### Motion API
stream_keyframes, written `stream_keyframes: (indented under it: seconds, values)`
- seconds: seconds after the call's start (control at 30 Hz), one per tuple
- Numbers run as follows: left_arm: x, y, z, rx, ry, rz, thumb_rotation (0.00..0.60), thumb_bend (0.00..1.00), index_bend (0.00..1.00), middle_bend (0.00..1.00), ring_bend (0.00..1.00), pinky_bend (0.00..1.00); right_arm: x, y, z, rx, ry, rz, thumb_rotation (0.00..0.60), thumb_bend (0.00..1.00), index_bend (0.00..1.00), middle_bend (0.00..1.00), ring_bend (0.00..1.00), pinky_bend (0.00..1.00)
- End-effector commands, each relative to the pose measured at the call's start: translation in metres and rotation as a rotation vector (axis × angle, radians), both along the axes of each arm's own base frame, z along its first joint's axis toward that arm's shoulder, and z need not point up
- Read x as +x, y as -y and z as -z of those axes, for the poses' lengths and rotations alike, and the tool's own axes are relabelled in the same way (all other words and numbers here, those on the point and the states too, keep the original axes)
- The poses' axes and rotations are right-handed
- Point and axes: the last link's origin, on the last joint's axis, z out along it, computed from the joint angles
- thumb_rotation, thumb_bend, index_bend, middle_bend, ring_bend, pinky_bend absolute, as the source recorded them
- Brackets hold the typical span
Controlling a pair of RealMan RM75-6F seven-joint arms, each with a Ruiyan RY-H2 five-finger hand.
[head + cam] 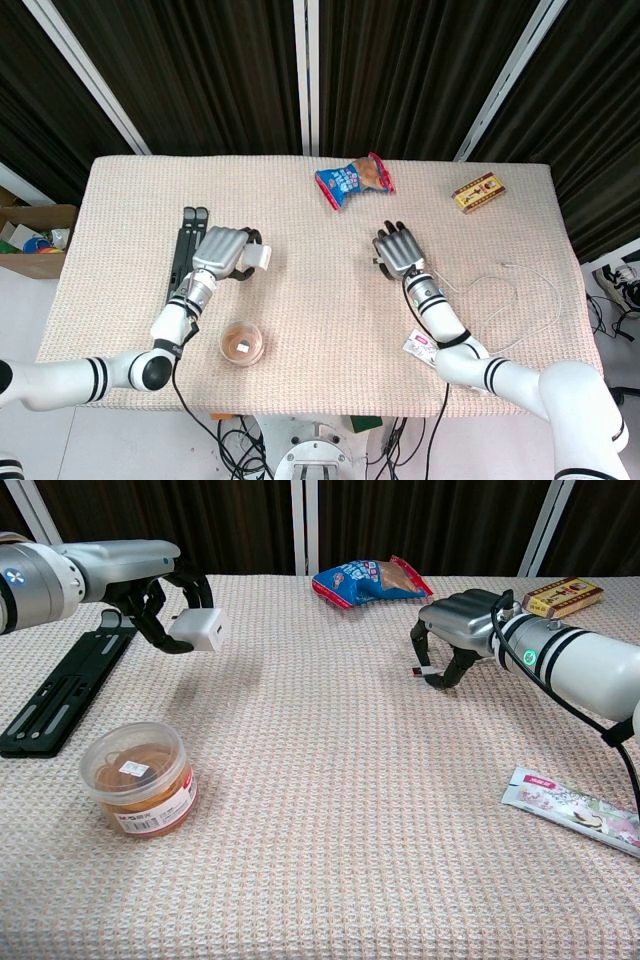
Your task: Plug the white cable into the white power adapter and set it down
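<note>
My left hand (225,250) grips the white power adapter (259,258) and holds it above the table at the left; in the chest view the adapter (198,629) hangs clear of the cloth under the left hand (160,585). My right hand (398,248) is arched over the plug end of the white cable (418,669), its fingertips closed in on the plug right at the table surface (455,620). The rest of the white cable (515,292) trails in loose loops on the cloth to the right of that arm.
A blue snack bag (354,180) and a yellow box (478,192) lie at the back. A black folded stand (186,245) lies at the left. A clear jar (138,777) stands near the front left. A sachet (575,810) lies front right.
</note>
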Motion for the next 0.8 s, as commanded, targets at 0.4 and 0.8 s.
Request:
stream_keyframes:
  seconds: [0.4,0.8]
  values:
    - [0.012,-0.005,-0.016,0.026,-0.012,0.028,0.600,0.29,0.50,0.46,0.77,1.00,0.012,0.003,-0.037,-0.044,0.144,0.062,0.600,0.90,0.63,0.60,0.39,0.34]
    - [0.033,-0.007,-0.031,0.029,0.020,0.036,0.600,0.29,0.50,0.46,0.77,1.00,0.035,-0.004,-0.059,-0.008,0.116,0.039,0.600,1.00,0.60,0.62,0.41,0.35]
